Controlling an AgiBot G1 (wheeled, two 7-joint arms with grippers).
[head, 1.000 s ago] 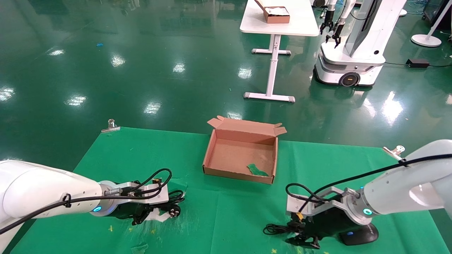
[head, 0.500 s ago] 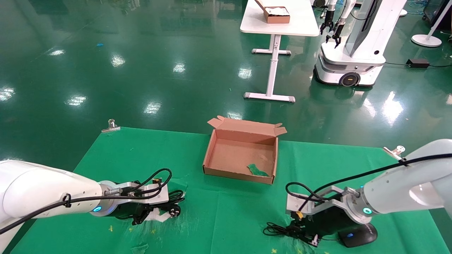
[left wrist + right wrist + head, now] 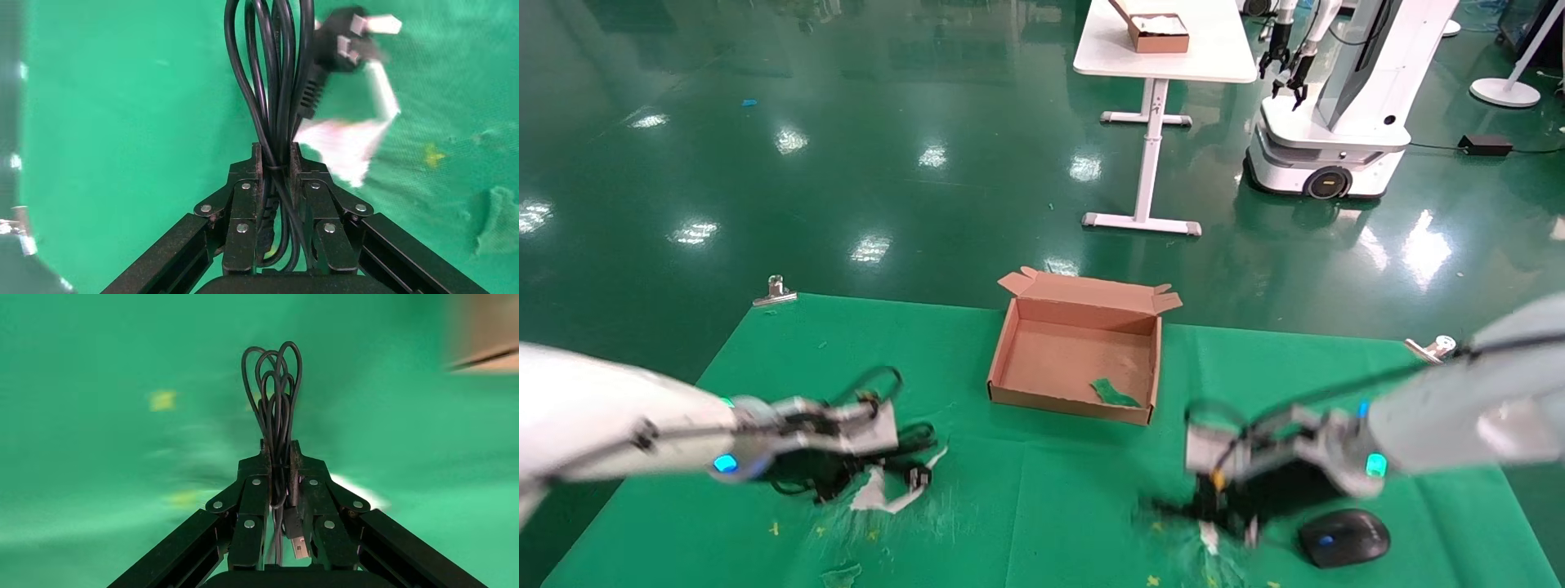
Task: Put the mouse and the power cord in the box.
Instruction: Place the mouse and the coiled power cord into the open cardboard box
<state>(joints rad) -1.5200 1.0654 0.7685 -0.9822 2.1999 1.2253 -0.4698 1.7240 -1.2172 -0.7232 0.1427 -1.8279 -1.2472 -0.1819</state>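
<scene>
The open brown box (image 3: 1065, 401) stands at the middle back of the green cloth. My left gripper (image 3: 842, 483) is at the front left, shut on the coiled power cord (image 3: 913, 441). In the left wrist view the power cord (image 3: 269, 73) runs between the jaws of the gripper (image 3: 276, 152), and its pronged plug (image 3: 344, 38) hangs beyond. The black mouse (image 3: 1343, 539) lies at the front right. Just left of it my right gripper (image 3: 1223, 513) is shut on the mouse's thin bundled cable (image 3: 276, 386), with the USB plug (image 3: 296, 540) between the fingers of the gripper (image 3: 279, 448).
A green scrap (image 3: 1115, 394) lies inside the box. A torn patch in the cloth shows white by the left gripper. Metal clips (image 3: 775, 292) (image 3: 1433, 348) hold the cloth's back corners. Far behind stand a white table (image 3: 1173, 61) with a smaller brown box (image 3: 1158, 34) and another robot (image 3: 1336, 114).
Both arms are now moving. The left gripper has risen with the power cord. The right gripper has lifted with the mouse cable, and the mouse shows fully.
</scene>
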